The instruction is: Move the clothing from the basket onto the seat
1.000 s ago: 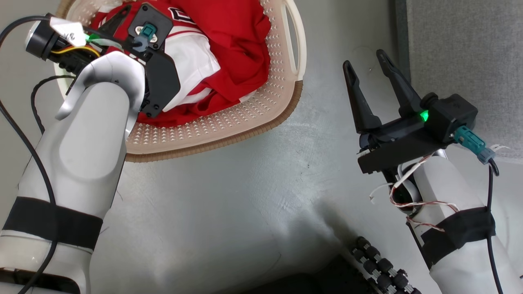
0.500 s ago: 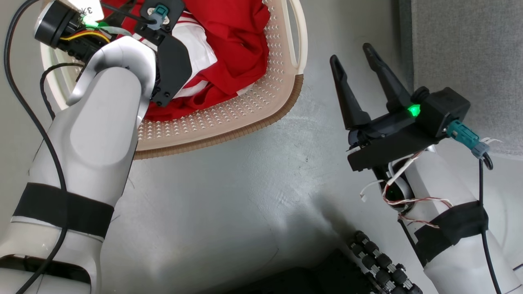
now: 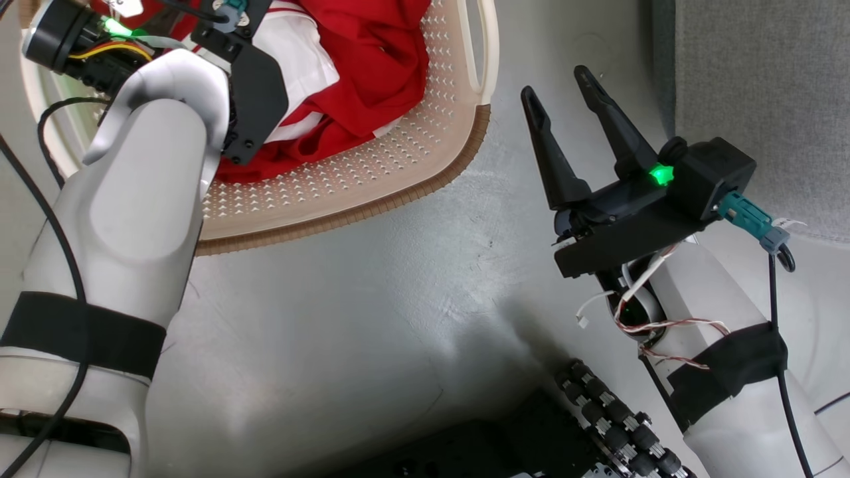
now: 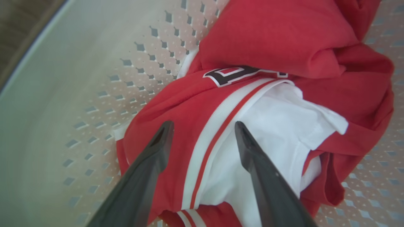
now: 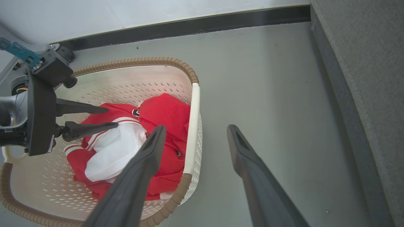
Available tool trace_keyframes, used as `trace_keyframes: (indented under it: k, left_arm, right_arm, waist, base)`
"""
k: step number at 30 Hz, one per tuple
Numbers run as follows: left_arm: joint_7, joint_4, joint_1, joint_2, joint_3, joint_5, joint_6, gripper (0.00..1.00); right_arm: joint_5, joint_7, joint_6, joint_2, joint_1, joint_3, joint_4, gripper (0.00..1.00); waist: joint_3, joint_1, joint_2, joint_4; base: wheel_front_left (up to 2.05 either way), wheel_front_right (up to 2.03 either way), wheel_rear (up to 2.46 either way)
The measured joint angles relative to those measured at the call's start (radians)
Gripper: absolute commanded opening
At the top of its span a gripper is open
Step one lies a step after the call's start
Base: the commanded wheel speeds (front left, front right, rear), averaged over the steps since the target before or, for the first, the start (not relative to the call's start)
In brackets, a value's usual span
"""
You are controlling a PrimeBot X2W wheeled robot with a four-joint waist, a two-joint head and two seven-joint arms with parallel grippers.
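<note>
The left pincer (image 4: 202,126) is hanging released inside the basket (image 3: 372,176), its jaws spread over the clothing (image 4: 268,41), a heap of red garments with white panels and stripe trim that is lying in the basket's bottom. The right pincer (image 3: 556,81) is hovering, also released and holding nothing, over the grey floor (image 3: 372,318) between the basket and the seat (image 3: 757,79), a grey fabric sofa.
</note>
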Motion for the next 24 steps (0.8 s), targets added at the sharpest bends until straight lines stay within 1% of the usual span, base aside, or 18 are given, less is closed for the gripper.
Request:
trace_keyframes:
  k: [11, 24]
  left_arm:
    - [0.003, 0.005, -0.026, 0.036, -0.001, 0.003, 0.002, 1.00]
    - [-0.007, 0.008, -0.041, 0.063, 0.005, 0.008, 0.003, 1.00]
  right_arm:
    - [0.044, -0.004, -0.010, 0.000, -0.021, 0.050, -0.018, 1.00]
    - [0.069, -0.007, -0.026, 0.002, -0.020, 0.079, -0.026, 1.00]
  waist:
    - [0.040, 0.0000, 0.0000, -0.029]
    - [0.082, 0.0000, 0.0001, -0.063]
  base:
    - [0.00, 0.00, 0.00]
    - [0.00, 0.00, 0.00]
